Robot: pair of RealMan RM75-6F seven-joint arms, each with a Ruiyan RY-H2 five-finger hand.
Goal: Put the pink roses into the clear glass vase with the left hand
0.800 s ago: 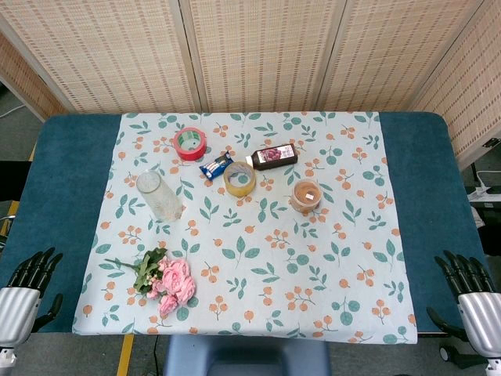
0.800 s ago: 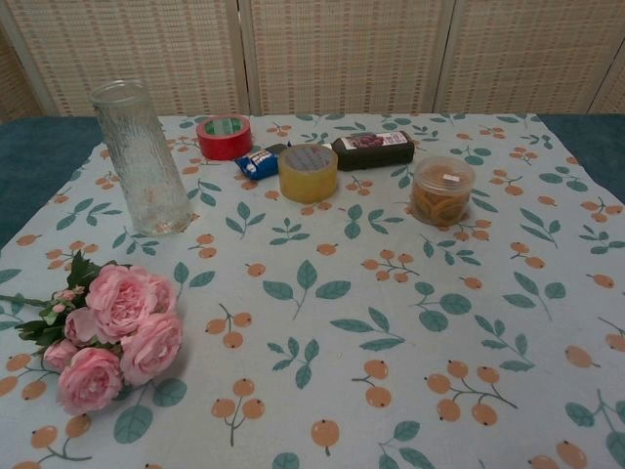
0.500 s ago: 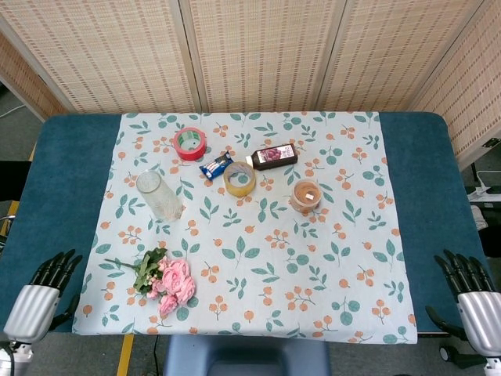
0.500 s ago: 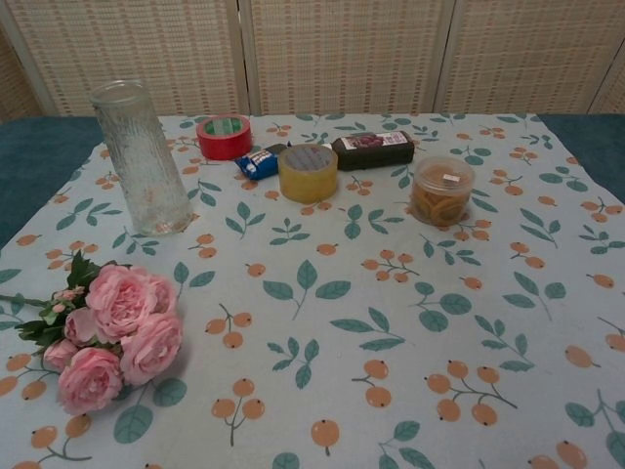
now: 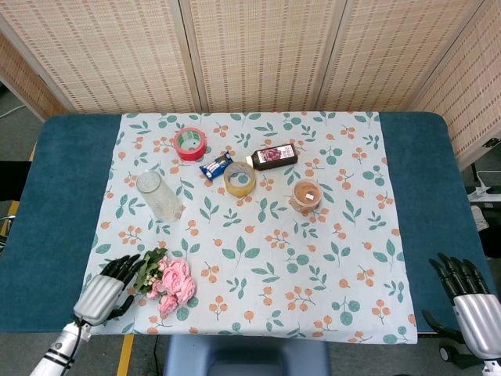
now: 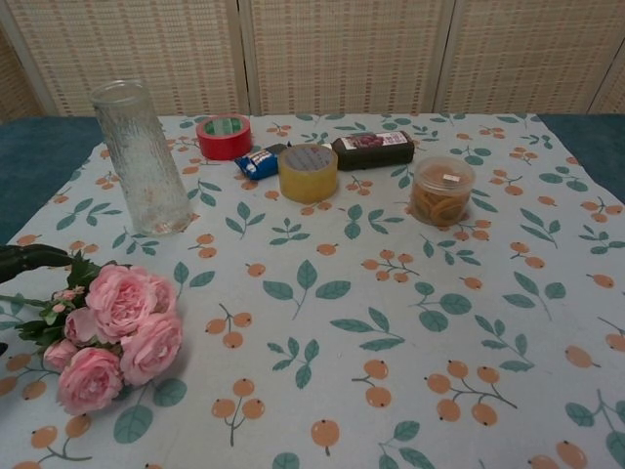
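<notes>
Silver-backed, black-fingered left hand [image 5: 107, 283] at the near left edge of the leaf-printed cloth [image 5: 329, 258], fingers spread and empty, tips just beside the green stems. Soft pink roses [image 6: 117, 332] lying flat near that corner, petals layered and rounded. Farther back, ribbed clear glass vase [image 6: 143, 156], tall, cylindrical, upright. Beyond it, glossy red tape roll [image 6: 224, 136], crinkled blue wrapper [image 6: 259, 162], squat yellow tape roll [image 6: 308, 172], dark rectangular bottle [image 6: 374, 149] on its side, round clear plastic tub [image 6: 442, 191]. At the far right, off the cloth, matching right hand [image 5: 470, 301], fingers apart, holding nothing.
</notes>
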